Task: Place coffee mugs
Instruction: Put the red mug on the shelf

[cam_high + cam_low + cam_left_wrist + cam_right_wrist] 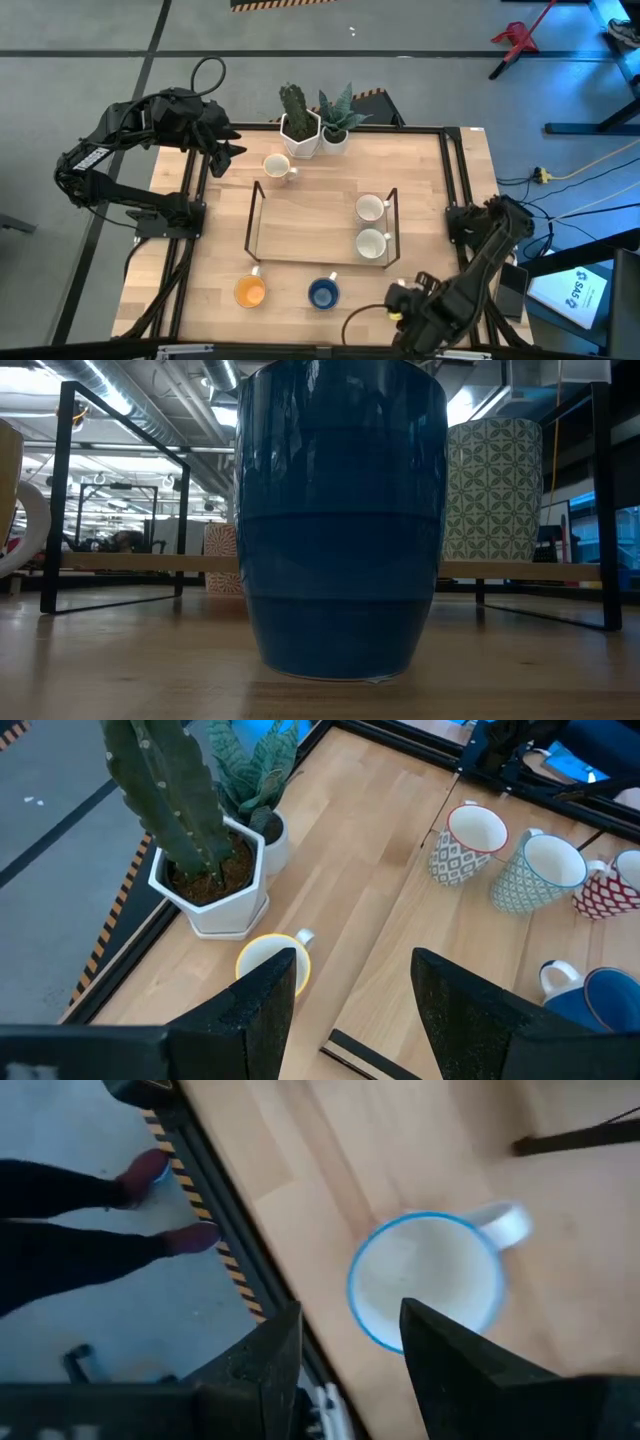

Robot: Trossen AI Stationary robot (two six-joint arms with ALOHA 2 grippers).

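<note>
A cream mug [277,166] stands on the table beside the plant pots; it also shows in the left wrist view [272,965]. My left gripper [228,150] is open and empty just left of it [350,1020]. Two patterned white mugs [370,208] [372,243] stand on a wooden, black-framed rack [300,235]. An orange mug [250,291] and a blue mug [323,293] stand near the table's near edge. My right gripper [405,295] is open and empty to the right of the blue mug; its wrist view shows a blue-rimmed mug [425,1285] beyond its fingers [345,1370].
Two white pots with a cactus [299,125] and a leafy plant [338,125] stand at the far edge. A red-patterned mug [610,885] stands beside the other patterned mugs. A person's legs [90,1210] stand on the floor past the table's edge.
</note>
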